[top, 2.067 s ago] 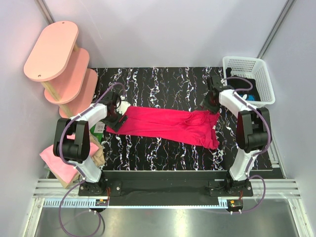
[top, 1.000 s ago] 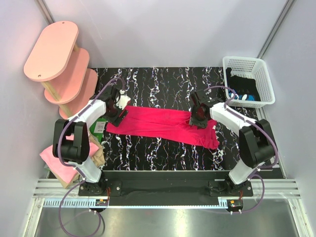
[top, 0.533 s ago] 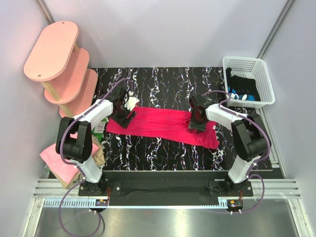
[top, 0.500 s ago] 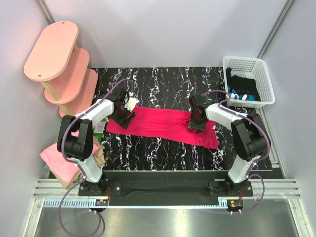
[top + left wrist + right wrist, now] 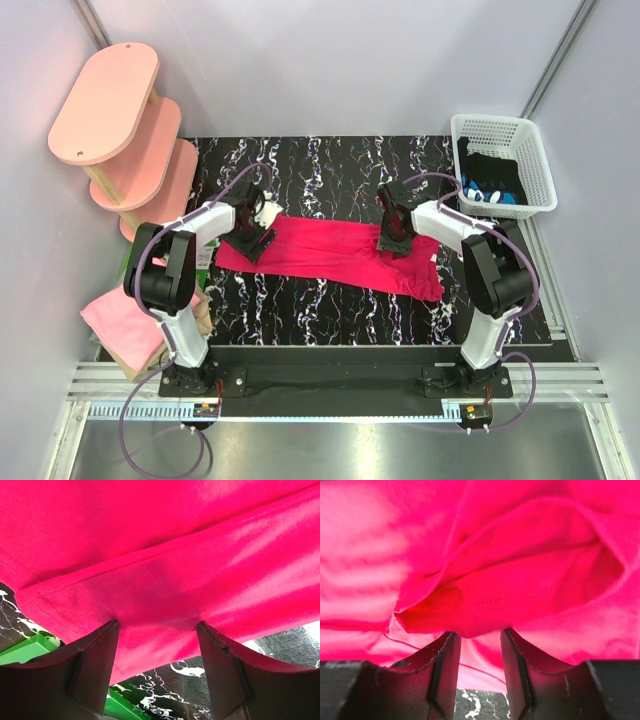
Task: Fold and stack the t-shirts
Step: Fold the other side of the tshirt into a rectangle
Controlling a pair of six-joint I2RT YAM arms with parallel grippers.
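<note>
The crimson-pink t-shirt (image 5: 330, 255) lies spread as a long band across the middle of the black marbled table (image 5: 320, 320). My left gripper (image 5: 254, 234) is over its left end; in the left wrist view (image 5: 157, 630) the jaws stand wide apart with the shirt's hemmed edge (image 5: 150, 595) lying across the fingertips. My right gripper (image 5: 392, 236) is over the bunched right part; in the right wrist view (image 5: 479, 640) the jaws stand apart, a fold of the shirt (image 5: 520, 580) at their tips. A light pink shirt (image 5: 115, 325) and a tan one (image 5: 200, 315) lie at the table's left edge.
Pink oval wooden shelves (image 5: 120, 120) stand at the back left. A white basket (image 5: 505, 135) with dark and blue items stands at the back right. A green object (image 5: 30, 647) lies by the shirt's left end, under the left arm.
My right gripper moved from the shirt's far right corner leftward onto the shirt. My left gripper shifted a little right onto the left end. The shirt's right end looks more bunched.
</note>
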